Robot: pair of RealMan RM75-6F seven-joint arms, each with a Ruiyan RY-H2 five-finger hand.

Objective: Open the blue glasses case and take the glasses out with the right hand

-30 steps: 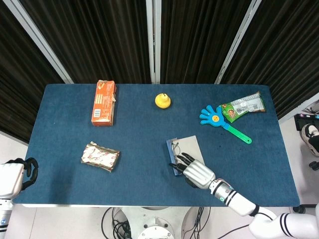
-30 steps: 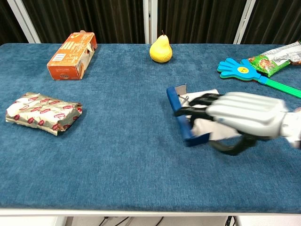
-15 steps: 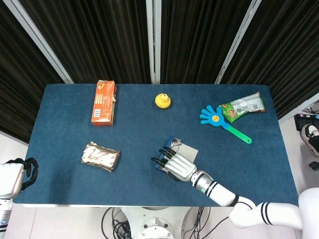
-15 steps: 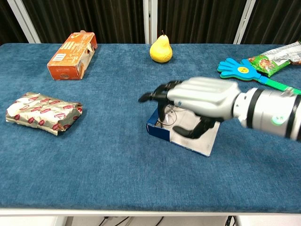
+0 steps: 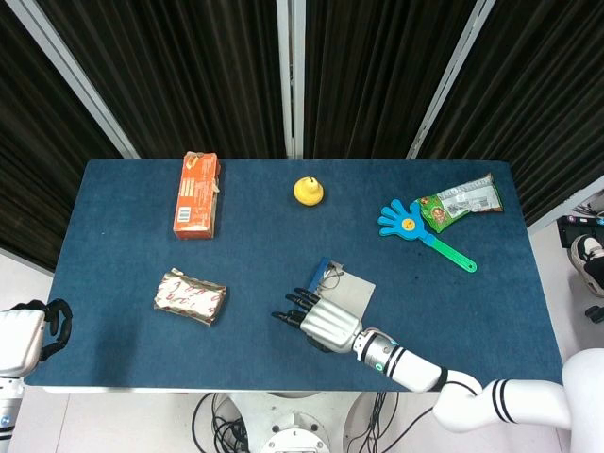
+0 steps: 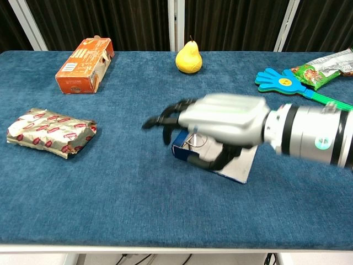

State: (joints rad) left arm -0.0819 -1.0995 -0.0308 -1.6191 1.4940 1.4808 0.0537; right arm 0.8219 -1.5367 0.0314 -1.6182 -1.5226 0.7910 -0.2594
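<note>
The blue glasses case lies open at the table's front centre, showing its pale lining. The glasses lie at its blue left end, partly hidden. My right hand hovers over the case with its fingers spread and reaching left past the case's edge. The thumb curls underneath, and nothing shows in its grip. My left hand hangs off the table's front left corner; its pose is too small to read.
A silver patterned packet lies to the left. At the back are an orange box and a yellow pear. A blue hand clapper and a green snack bag lie at the back right.
The case has turned and slid slightly left from where it lay a second ago. My right hand has swept left over it, so its fingers now stick out beyond the blue end.
</note>
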